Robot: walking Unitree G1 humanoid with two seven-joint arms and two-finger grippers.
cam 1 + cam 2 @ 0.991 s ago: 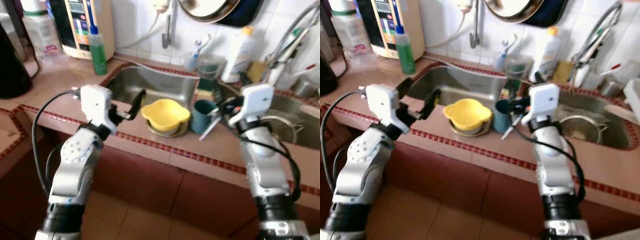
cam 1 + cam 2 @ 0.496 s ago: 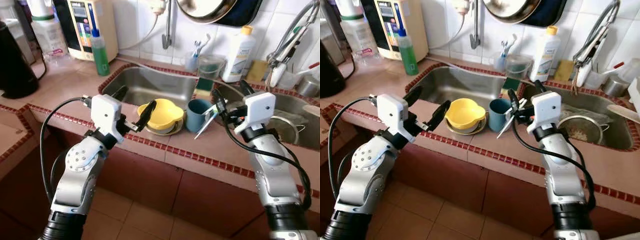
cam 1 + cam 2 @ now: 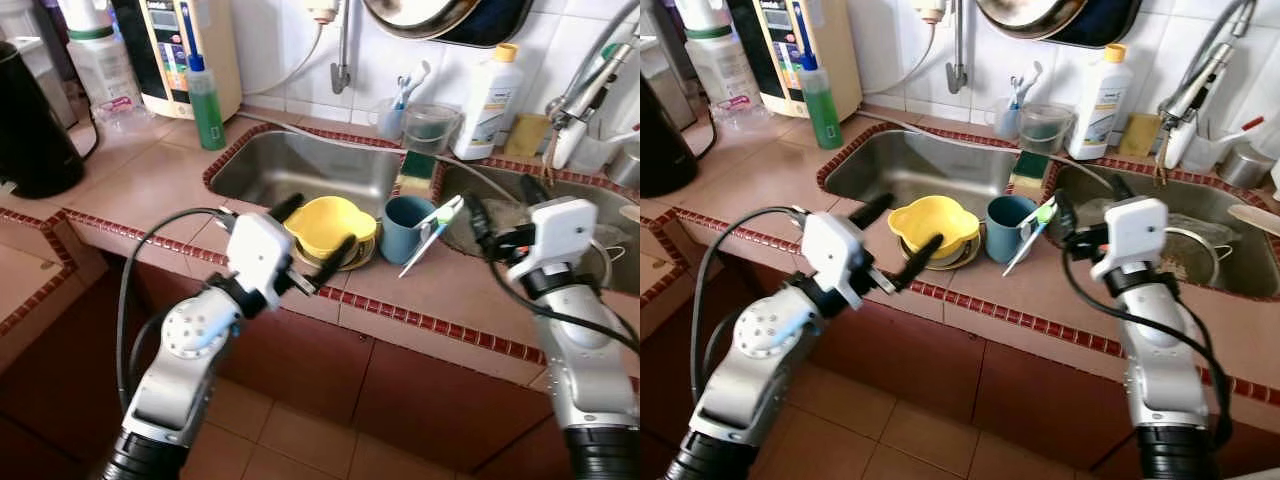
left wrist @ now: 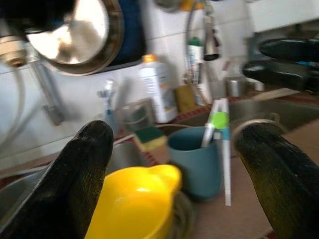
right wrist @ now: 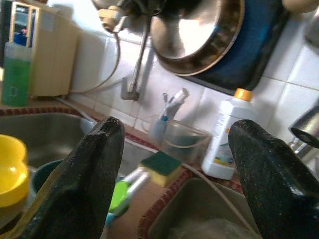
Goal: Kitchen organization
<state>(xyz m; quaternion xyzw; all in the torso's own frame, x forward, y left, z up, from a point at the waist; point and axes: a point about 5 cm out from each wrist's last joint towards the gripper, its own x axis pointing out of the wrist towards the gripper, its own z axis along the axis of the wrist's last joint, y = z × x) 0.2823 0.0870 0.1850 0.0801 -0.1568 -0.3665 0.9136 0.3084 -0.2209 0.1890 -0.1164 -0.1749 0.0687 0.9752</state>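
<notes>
Bowl (image 3: 328,224) — yellow, lobed, glossy plastic by the look of it — sits on a plate (image 3: 352,257) on the tiled bench (image 3: 440,290) at the front edge of the sink (image 3: 300,165). Just beside it stands a teal cup (image 3: 405,227) with a toothbrush (image 3: 432,233) leaning out of it. My left gripper (image 3: 316,236) is spread open above and just short of the bowl, not yet around its rim; my right gripper (image 3: 498,208) hangs open too, near the cup and holding nothing. I judge the bowl light and stiff but slick, so a pinch across the rim at one lobe should hold better than the smooth curved wall. The plate beneath may be ceramic — it could slide or chip if dragged along.
</notes>
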